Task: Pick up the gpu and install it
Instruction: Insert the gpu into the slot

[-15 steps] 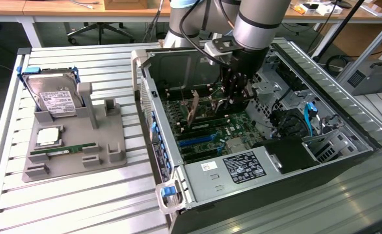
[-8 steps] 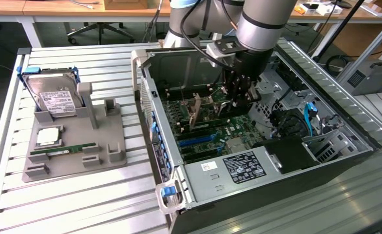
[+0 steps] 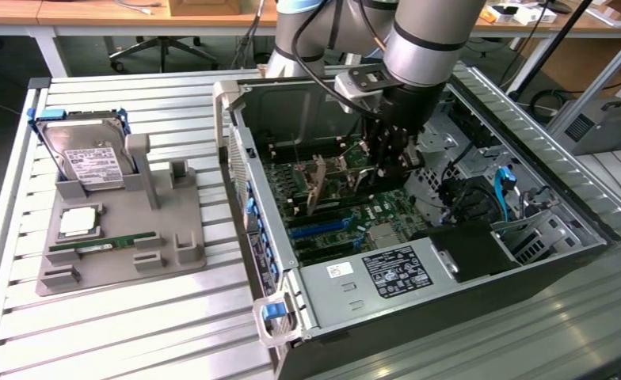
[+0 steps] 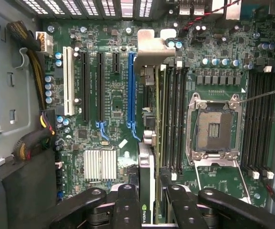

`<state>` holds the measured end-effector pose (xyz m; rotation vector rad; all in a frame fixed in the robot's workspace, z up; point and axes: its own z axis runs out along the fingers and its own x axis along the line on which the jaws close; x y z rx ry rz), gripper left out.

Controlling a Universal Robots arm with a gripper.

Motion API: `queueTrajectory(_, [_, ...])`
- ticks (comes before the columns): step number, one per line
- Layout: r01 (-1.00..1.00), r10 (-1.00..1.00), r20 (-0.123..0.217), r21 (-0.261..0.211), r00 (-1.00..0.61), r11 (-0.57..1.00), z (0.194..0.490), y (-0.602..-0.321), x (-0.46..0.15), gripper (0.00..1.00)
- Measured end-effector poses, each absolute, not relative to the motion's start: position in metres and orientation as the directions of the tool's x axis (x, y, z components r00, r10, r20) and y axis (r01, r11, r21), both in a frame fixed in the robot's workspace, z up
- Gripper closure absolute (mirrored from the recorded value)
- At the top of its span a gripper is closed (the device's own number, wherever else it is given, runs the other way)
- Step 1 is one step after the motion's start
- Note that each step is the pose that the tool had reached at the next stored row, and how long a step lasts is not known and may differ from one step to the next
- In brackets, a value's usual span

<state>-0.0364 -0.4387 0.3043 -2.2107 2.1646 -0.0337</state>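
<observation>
GPU (image 4: pixel 147 181), thin flat card w/ silvery metal bracket, is edge-on, pinched in my hand (image 3: pixel 386 165) above the green motherboard (image 4: pixel 113 95) inside the open grey PC case (image 3: pixel 289 285); long blue slot (image 4: pixel 131 86) just at its 9 o'clock.

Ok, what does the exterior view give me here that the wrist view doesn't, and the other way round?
Exterior view: the hard drive and memory stick on the gray fixture beside the open case. Wrist view: the empty CPU socket. Both: the motherboard and the end effector closed on the gpu over it.
</observation>
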Motion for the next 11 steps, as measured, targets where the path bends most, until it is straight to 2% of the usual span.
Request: queueTrajectory(11, [-0.999, -1.000, -0.018, -0.049, 0.022, -0.021, 0.3038, -0.4430, -0.0445, 0.73])
